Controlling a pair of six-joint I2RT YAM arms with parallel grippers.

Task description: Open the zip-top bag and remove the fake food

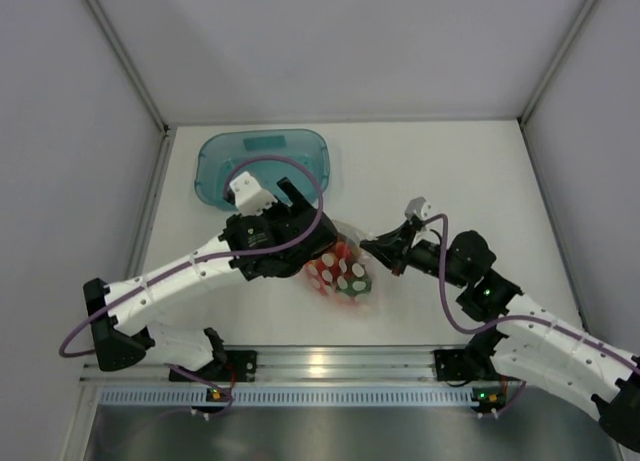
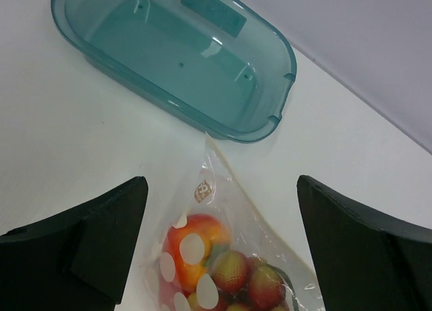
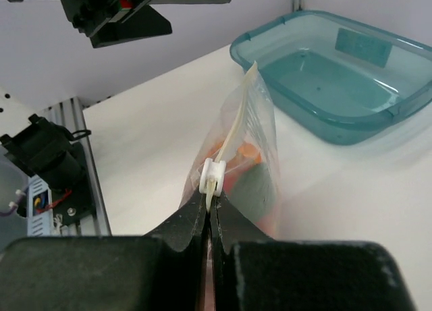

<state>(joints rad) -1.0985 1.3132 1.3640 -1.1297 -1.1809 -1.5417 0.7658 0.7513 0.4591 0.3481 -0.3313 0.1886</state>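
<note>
The zip-top bag (image 1: 345, 271) lies near the middle of the white table (image 1: 450, 171), a bit closer to the near edge. It is clear, with white dots on it. The fake food (image 1: 335, 273) is inside it.

The right gripper (image 3: 210, 208) is squeezed tight on the top edge of the bag. It pinches the zip strip just under a small white slider (image 3: 213, 176). The strip goes up from there to the far corner of the bag. In this view the bag is seen from its thin side, so I cannot tell if the zip is open or closed. The food is only a blur of red, orange and dark green behind the plastic.

The left gripper (image 2: 223, 189) is spread wide and holds nothing. The bag lies between its two black fingers (image 2: 101, 243), apart from both. Here a round red and yellow piece and some small red ones show through the dots. The bottom of the bag is cut off by the edge of the picture, so the other pieces are hard to name.

From above, the left arm covers the left part of the bag, and the fingers of that arm are hard to pick out.

A teal tray (image 1: 210, 171) sits by the far edge of the table, left of the middle. It is apart from the bag
</note>
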